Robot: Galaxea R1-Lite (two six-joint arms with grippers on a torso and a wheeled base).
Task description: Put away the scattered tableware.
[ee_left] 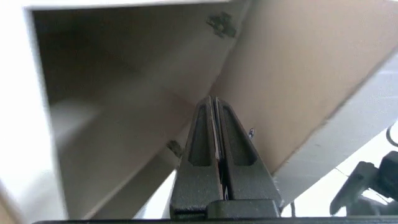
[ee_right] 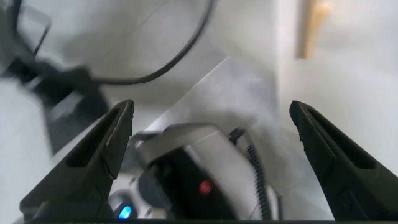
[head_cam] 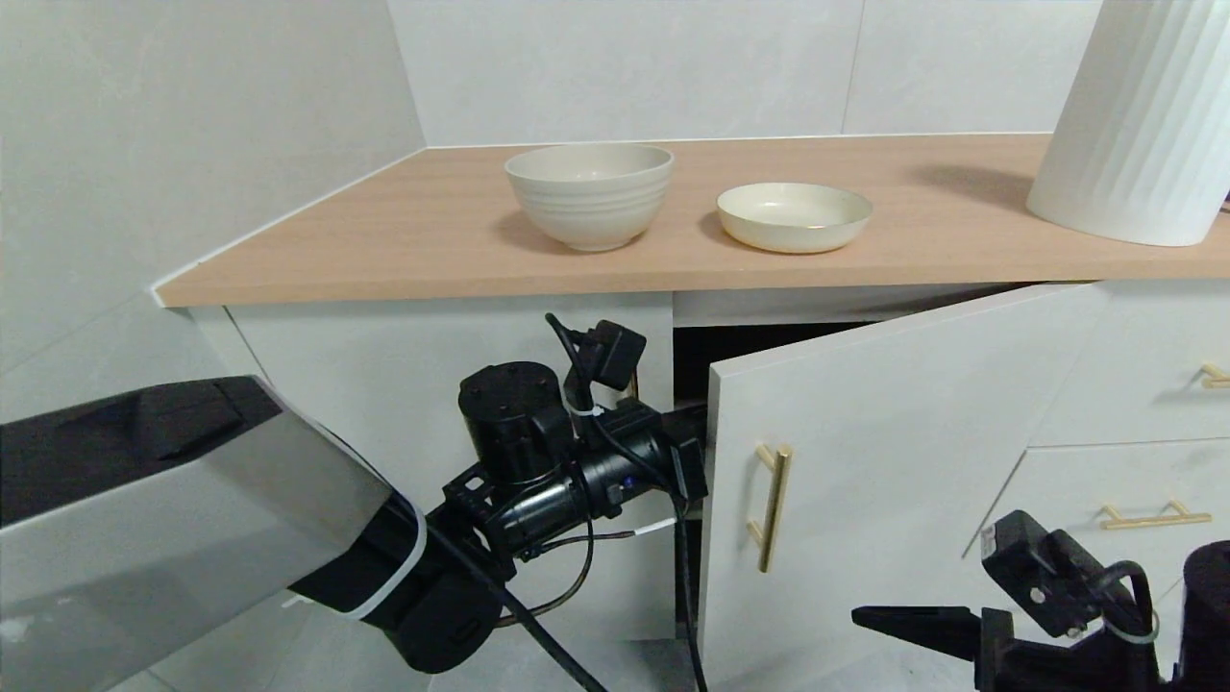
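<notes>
Bowl (head_cam: 588, 195) and plate (head_cam: 794, 217) sat on the counter (head_cam: 384, 240), at 12 and 1 o'clock in the head view, not yet put away. Left gripper (ee_left: 213, 106), fingers pressed together, poked behind the part-open door (head_cam: 865, 461). Right gripper (ee_right: 211, 112) hung low at 5 o'clock, fingers spread wide, holding nothing. I think the door could swing back and pinch the left gripper, or that gripper could push too hard and bang the door into the right gripper.

My head view is evenly bright. The bowl (head_cam: 588, 195) and plate (head_cam: 794, 216) throw soft shadows leftward on the counter (head_cam: 384, 240), so light probably comes from the right. In my left wrist view the cabinet interior (ee_left: 112, 81) sits dim.
</notes>
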